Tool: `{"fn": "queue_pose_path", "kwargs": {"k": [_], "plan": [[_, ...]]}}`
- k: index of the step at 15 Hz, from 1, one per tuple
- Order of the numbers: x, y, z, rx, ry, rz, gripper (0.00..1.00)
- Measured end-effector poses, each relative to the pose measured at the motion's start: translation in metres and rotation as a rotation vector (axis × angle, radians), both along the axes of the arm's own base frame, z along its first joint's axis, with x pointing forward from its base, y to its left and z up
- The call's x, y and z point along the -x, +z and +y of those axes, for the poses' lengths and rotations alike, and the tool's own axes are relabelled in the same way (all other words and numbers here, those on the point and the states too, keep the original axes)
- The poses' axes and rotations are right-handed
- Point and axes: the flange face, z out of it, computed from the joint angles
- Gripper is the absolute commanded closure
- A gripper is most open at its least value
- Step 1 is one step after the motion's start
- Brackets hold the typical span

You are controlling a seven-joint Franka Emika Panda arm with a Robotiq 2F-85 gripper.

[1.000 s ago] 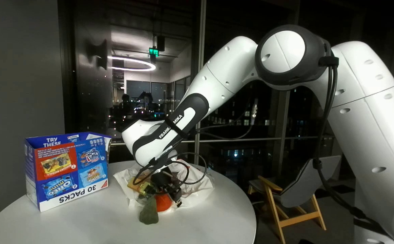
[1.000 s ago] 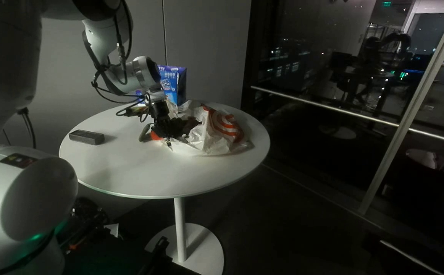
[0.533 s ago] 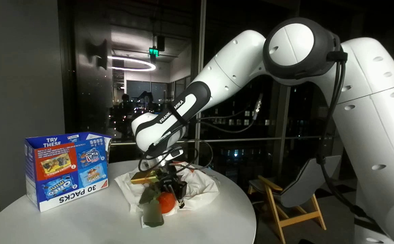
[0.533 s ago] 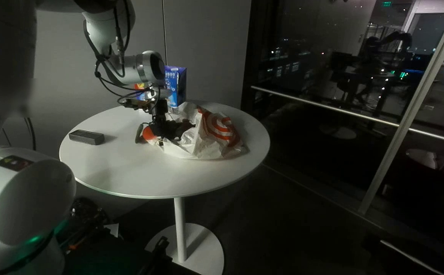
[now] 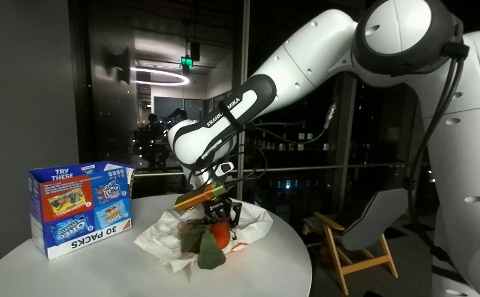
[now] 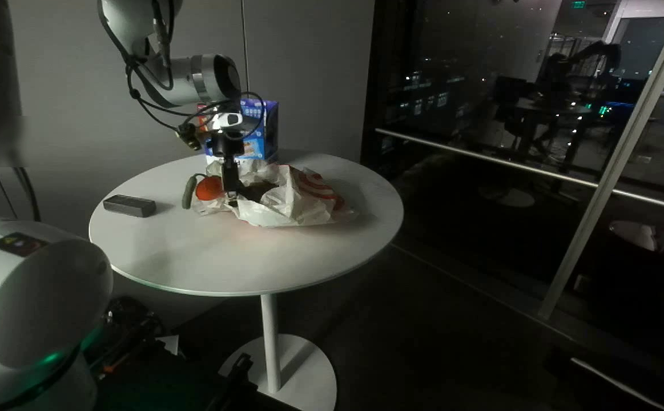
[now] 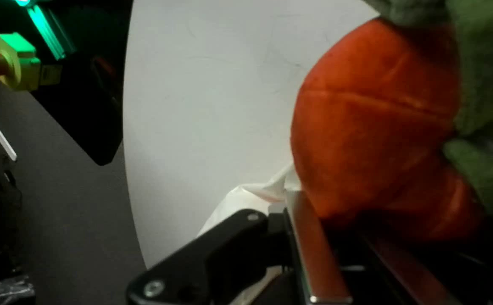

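Listed left to right as I saw them in an exterior view, the pincer [image 6: 232, 200] taken as the centre of the dial.

Item 1: dark block [image 6: 129, 205], oblong, lying on the round white table [image 6: 240, 257] at nine o'clock, well apart.

Item 2: green leaves [image 6: 188, 193], cloth-like, also toward nine, seemingly joined to the orange body [image 6: 209, 188]. Thin and floppy in my judgement; a poor handle.

Item 3: orange body, rounded, between nine and ten o'clock, just at the pincer. The wrist view showed a seam and a matt surface, so I judged it stuffed fabric: light, soft, hardly slippery, not fragile. Best hold, I reckoned: across the widest part of the round, clear of the leaves, with squeeze enough to dent it.

Item 4: pincer, pointing down, clenched, its tips at the edge of the orange body. Whether a fold of fabric was caught between them, I could not tell.

Item 5: blue snack box [image 6: 260, 144], standing at one o'clock, partly hidden behind the arm [image 6: 186, 80].

Item 6: white plastic bag [image 6: 294, 205] with red markings, crumpled at three o'clock, its folds running to the pincer's tips and beside the orange body. Thin, light and slick, I judged; apt to snag or tear if gripped along with the fabric.
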Motion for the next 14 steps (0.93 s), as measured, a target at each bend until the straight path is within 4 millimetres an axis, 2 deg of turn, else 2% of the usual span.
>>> {"fn": "queue_pose_path", "kwargs": {"k": [2, 5, 9, 13, 14], "plan": [[0.009, 0.013, 0.001, -0.017, 0.096, 0.009, 0.98], [0.023, 0.026, 0.003, 0.055, 0.148, 0.034, 0.98], [0.047, 0.045, 0.024, 0.189, 0.219, 0.011, 0.99], [0.076, 0.066, 0.035, 0.278, 0.243, 0.127, 0.98], [0.08, 0.068, 0.034, 0.296, 0.244, 0.158, 0.71]]}}
